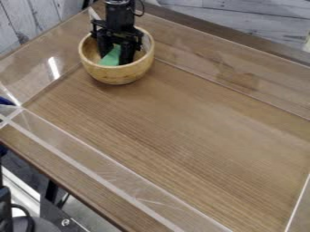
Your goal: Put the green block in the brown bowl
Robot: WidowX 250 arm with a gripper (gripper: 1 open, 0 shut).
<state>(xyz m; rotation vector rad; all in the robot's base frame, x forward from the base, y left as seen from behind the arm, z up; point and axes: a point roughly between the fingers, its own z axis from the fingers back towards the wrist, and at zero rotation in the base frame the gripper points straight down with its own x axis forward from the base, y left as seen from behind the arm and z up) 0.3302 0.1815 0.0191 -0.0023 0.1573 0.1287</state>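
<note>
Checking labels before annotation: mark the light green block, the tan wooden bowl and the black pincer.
Light green rectangular block [111, 56], camera view: its visible face inside the bowl.
Round tan wooden bowl [118, 75], camera view: front outer wall.
Black pincer [115, 47], camera view: between the fingertips, down in the bowl.

One black arm comes in from the top edge of the view, its wrist upright and the hand [115, 47] aimed straight down — dark fingers [101, 45] hang part-spread, neither wide nor closed, with green showing between them.
</note>
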